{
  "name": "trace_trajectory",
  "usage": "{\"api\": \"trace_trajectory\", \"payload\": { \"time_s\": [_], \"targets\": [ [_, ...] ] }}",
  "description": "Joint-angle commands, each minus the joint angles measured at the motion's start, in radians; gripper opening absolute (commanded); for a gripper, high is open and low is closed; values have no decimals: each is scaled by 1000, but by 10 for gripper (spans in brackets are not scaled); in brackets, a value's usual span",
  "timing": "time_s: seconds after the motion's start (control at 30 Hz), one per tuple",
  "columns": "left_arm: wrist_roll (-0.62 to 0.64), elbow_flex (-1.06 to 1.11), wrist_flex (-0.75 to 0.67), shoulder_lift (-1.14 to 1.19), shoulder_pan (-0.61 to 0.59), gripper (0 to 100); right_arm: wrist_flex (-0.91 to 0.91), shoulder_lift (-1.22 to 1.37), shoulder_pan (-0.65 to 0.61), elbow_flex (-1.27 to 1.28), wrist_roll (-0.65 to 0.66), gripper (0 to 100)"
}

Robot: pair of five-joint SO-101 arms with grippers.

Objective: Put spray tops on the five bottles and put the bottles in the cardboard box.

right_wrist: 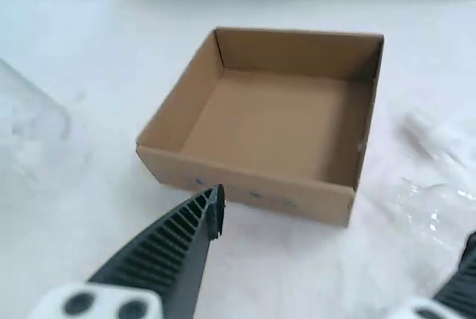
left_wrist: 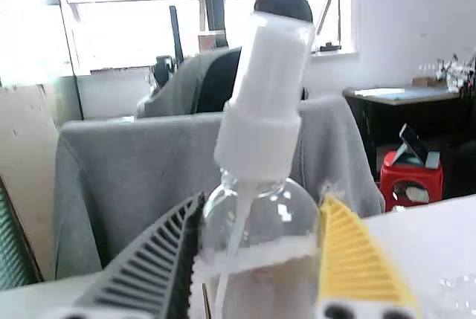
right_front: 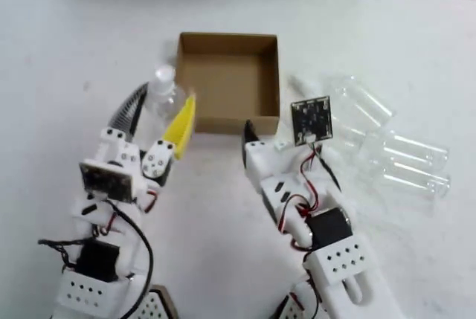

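Support surface: one white table (right_front: 67, 44), flat and matte.

Items resting directly on the table:
1. Cardboard box (right_front: 223, 123): square, brown, open top facing up, four walls upright, set near the middle of the table.
2. Clear bottles (right_front: 361, 103): a loose group lying on their sides to the right of the box in the high view, near the box but apart from it. Several lie close together, and their transparent outlines overlap, so the exact count cannot be determined
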Motion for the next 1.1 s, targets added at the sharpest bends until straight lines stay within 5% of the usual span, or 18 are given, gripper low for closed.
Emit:
{"api": "trace_trajectory", "payload": {
  "time_s": [0.0,0.33,0.77,1.07],
  "targets": [
    [-6,-186,-25,122,-8,68,1,-19,21,32,15,444],
    [0,-571,-37,565,-8,68,1,-19,171,126,17,444],
    [0,-624,-474,1029,-8,68,-2,-19,211,193,17,444],
    [2,-884,-509,1399,-38,65,-2,-19,205,193,17,444]
  ]
}}
